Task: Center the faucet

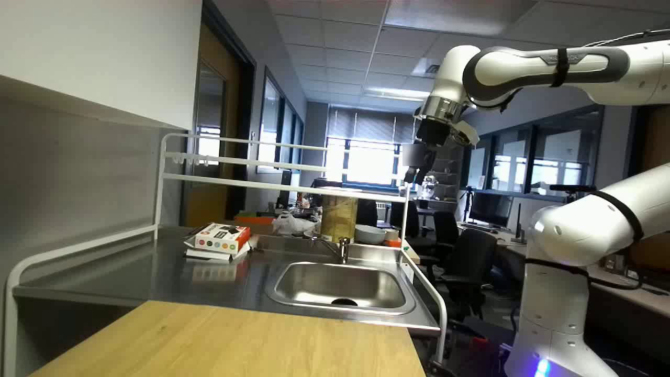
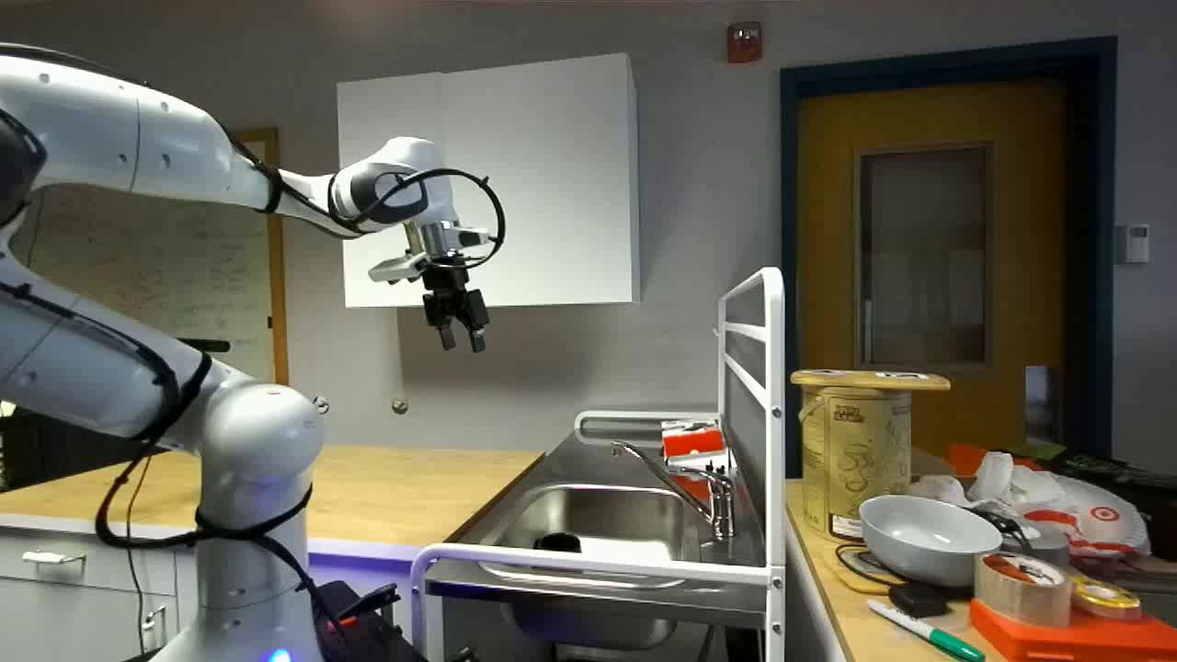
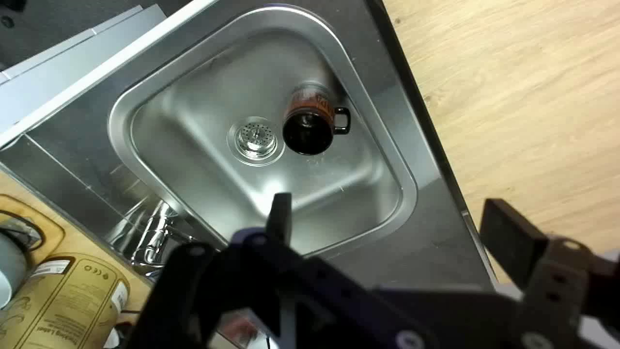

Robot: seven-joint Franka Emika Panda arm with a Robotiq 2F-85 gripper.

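The claw (image 2: 462,344) hangs left of centre in an exterior view, its fingers (image 2: 477,338) spread, only air between them. The wrist view has them wide apart and blurred, their black bodies covering much of the bottom; a reddish patch (image 3: 238,330) behind is unreadable. In an exterior view the claw is a dark shape beside the bright window (image 1: 370,157), and the gap is hard to judge.

The faucet (image 2: 722,510) stands upright at the rim of the sink (image 3: 410,186), low and right of centre in an exterior view, its spout (image 2: 669,482) slanting toward the upper left. Its top overlaps a red-and-white box (image 2: 691,439) there, so the outline is hard to separate. At the lower left of the wrist view it shows again, bright and tangled with its reflections in the steel counter (image 3: 433,232), and the claw blocks some of it (which way the spout points, I cannot tell from there).

A mug (image 3: 308,127) is in the sink just beside the drain (image 3: 256,140), near the middle of the wrist view; in both exterior views just a dark shape shows in the basin. The wrist view cuts off a tin (image 3: 72,300) at the lower left corner and a bowl (image 3: 7,276) at the left edge; in an exterior view a white rail (image 1: 261,185) crosses the tin's top.
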